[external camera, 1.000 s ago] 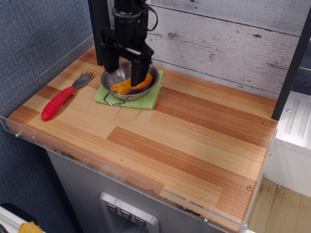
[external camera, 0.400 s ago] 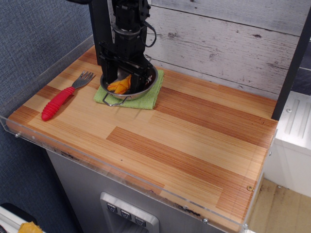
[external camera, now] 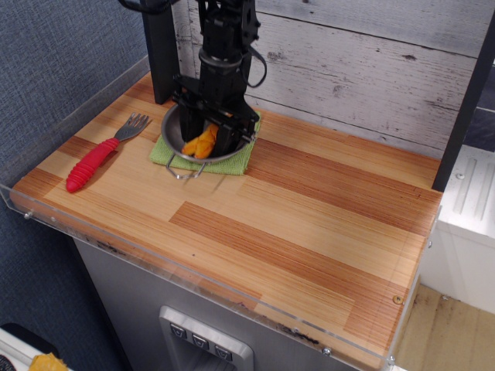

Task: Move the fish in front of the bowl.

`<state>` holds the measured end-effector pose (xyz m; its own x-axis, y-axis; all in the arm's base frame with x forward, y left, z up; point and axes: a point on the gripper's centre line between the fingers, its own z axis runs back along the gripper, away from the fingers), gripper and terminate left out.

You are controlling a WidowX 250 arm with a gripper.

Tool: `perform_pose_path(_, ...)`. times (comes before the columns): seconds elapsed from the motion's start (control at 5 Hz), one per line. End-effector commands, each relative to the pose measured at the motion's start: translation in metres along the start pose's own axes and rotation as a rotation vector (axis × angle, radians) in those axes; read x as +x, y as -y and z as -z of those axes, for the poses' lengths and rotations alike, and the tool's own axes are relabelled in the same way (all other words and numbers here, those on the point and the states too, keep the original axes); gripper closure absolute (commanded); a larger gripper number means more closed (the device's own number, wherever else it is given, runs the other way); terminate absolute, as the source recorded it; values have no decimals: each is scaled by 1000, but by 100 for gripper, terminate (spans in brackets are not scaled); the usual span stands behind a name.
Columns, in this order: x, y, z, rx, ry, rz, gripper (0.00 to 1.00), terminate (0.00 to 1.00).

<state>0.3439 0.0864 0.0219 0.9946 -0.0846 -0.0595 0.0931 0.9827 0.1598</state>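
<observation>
The orange-yellow fish [external camera: 200, 142] sits bunched between my gripper's two black fingers, inside the shiny steel bowl [external camera: 173, 139]. The bowl rests on a green cloth [external camera: 234, 161] at the back left of the wooden table, and its front wire handle [external camera: 184, 172] points toward the camera. My gripper [external camera: 206, 137] reaches straight down into the bowl and is closing on the fish, low in the bowl. The arm hides the bowl's far rim and part of the fish.
A red-handled fork [external camera: 96, 158] lies left of the bowl, tines toward the back. A clear plastic lip [external camera: 77, 224] runs along the table's left and front edges. A plank wall [external camera: 348, 69] stands right behind the bowl. A black post [external camera: 158, 54] rises at the back left.
The gripper has shifted slightly right and its fingers have closed in on the fish. The fish lay spread flat in the bowl; it still lies there between the closing fingers.
</observation>
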Motion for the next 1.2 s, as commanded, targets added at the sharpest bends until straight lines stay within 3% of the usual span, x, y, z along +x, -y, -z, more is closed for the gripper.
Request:
perform_pose_path(0.0,-32,5,-81,117,154,-61,100,0)
perform_pose_path(0.2,-75,2,-107,136,190,-139,100,0)
perform_pose_path(0.4,-113,-15,-96,99,160,-163,100,0)
perform_pose_path(0.6,-136,-42,-75,41,100,-174,100,0)
perform_pose_path(0.8,-147,-65,-42,-63,68,-204,100,0)
perform_pose_path(1.0,-132,-65,-17,-121,73,-158,100,0)
